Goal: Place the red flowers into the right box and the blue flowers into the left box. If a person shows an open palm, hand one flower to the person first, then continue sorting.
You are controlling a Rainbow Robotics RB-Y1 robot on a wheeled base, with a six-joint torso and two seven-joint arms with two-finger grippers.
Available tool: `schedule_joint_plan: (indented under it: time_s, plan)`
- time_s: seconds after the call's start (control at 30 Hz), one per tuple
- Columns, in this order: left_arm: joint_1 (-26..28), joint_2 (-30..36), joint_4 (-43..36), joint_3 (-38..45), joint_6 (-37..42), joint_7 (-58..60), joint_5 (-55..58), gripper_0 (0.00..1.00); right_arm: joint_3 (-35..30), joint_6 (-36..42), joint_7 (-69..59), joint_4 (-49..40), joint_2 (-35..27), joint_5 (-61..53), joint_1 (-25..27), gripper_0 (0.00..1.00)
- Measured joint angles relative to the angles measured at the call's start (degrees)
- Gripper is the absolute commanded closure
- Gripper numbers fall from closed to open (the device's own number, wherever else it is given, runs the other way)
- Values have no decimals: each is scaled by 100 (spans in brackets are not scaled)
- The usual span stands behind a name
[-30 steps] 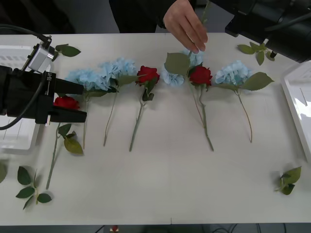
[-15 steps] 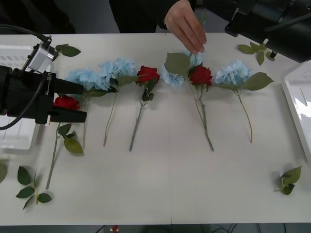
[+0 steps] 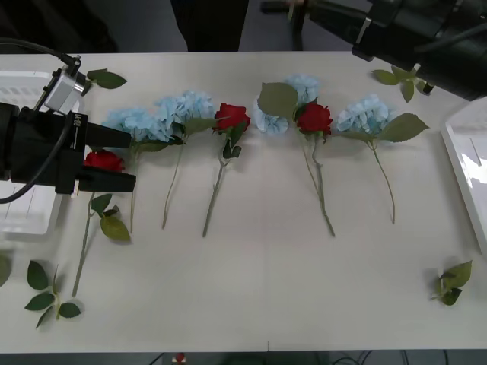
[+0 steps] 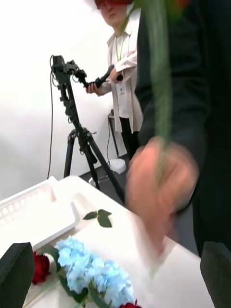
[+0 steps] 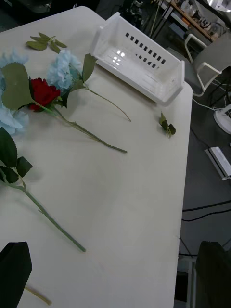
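Three red flowers lie on the table: one (image 3: 104, 160) at the far left, one (image 3: 230, 116) in the middle, one (image 3: 314, 118) right of centre. Several blue flowers (image 3: 186, 106) (image 3: 365, 114) lie among them. My left gripper (image 3: 114, 160) is open, its black fingers high above the far-left red flower. My right gripper (image 3: 289, 7) is raised past the table's far edge and open (image 4: 115, 288). In front of it a person's hand (image 4: 161, 180) grips a green stem (image 4: 159, 72) with red at its top.
The left box (image 3: 23, 213) is a white basket under my left arm. The right box (image 3: 468, 160) (image 5: 139, 62) sits at the table's right edge. Loose leaves (image 3: 49, 293) (image 3: 450, 283) (image 3: 399, 77) lie near the corners. A tripod (image 4: 72, 110) and a second person stand behind.
The person's hand, which hovered over the flowers at the back middle, has pulled away from the table. My right gripper has opened. The left arm is unchanged.
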Motion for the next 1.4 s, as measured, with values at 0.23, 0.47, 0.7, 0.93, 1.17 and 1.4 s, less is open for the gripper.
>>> schedule_joint_plan:
  time_s: [0.23, 0.47, 0.7, 0.93, 1.17, 1.4]
  plan:
    - [0, 0, 0, 0, -24, 0, 0, 0, 0, 701, -1, 96, -687, 2, 82, 0]
    - [0, 0, 1, 0, -102, 2, -194, 0, -1, 1872, -533, 682, -1396, 259, 82, 0]
    - [0, -1, 3, 35, -131, 823, -1110, 0, 0, 2833, -2603, 810, -1511, 1492, 82, 0]
    - [1, -251, 7, 404, -133, 1547, -2612, 0, 138, 3526, -4599, 810, -1509, 2513, 82, 0]
    - [269, -574, 10, 516, -306, 2996, -4184, 0, 871, 3716, -6571, 811, -1497, 3391, 82, 0]
    - [826, -746, 12, 454, -679, 2927, -5320, 0, 1201, 3716, -7437, 816, -1130, 4386, 81, 0]
